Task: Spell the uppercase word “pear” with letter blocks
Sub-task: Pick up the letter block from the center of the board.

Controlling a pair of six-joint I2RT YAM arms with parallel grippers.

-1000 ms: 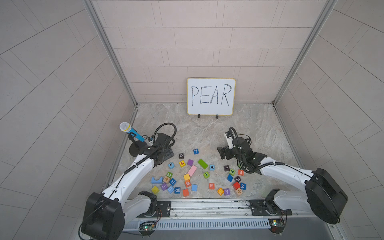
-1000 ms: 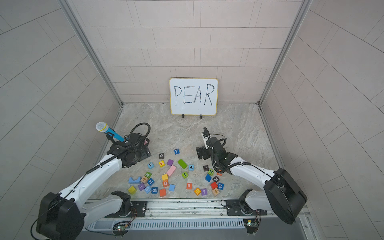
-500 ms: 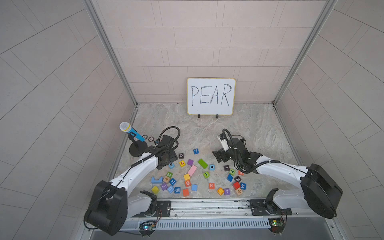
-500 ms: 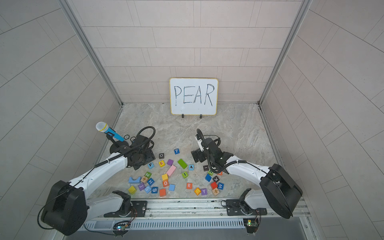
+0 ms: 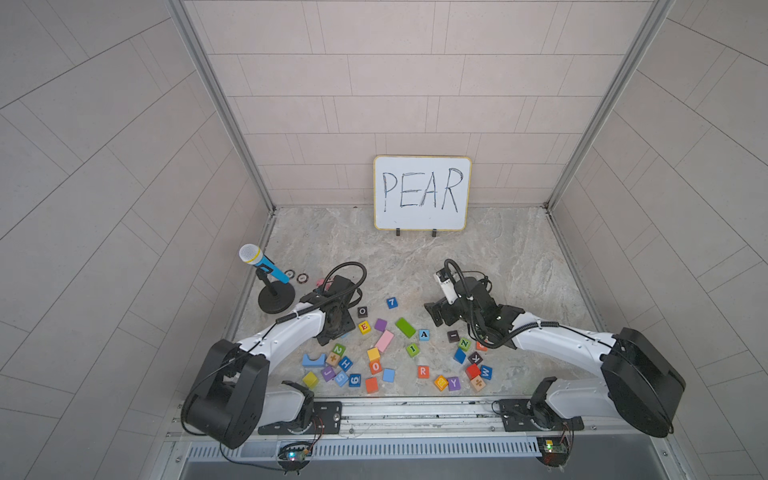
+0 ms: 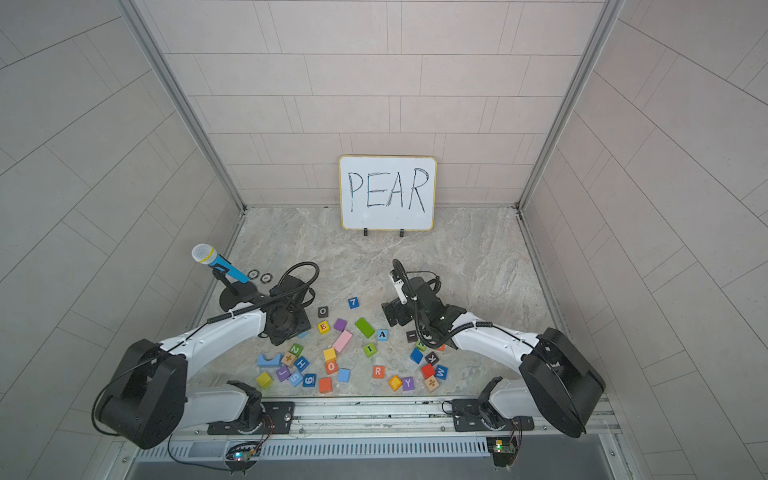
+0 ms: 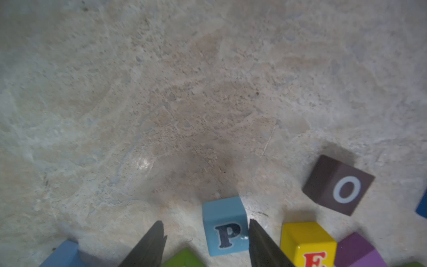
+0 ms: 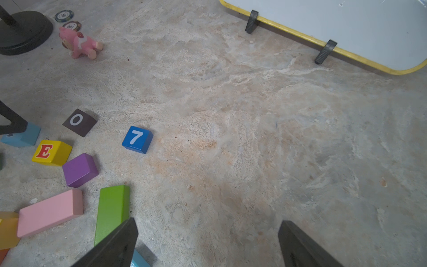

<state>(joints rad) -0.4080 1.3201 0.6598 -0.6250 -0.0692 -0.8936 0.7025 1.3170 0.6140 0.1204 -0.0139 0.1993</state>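
Light-blue P cube [image 7: 225, 227], nearly hidden under the left arm [image 5: 291, 336] in both top views, shows in the left wrist view between half-open left jaws, one tip touching, just left of the glossy yellow E cube [image 7: 308, 242]. Right jaws gape over the marbled surface [image 8: 254, 138].

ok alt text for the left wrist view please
A light-blue wooden cube with a black P sits between the dark jaws of the left gripper, one against its side, the other apart. A yellow cube with red E stands beside it.
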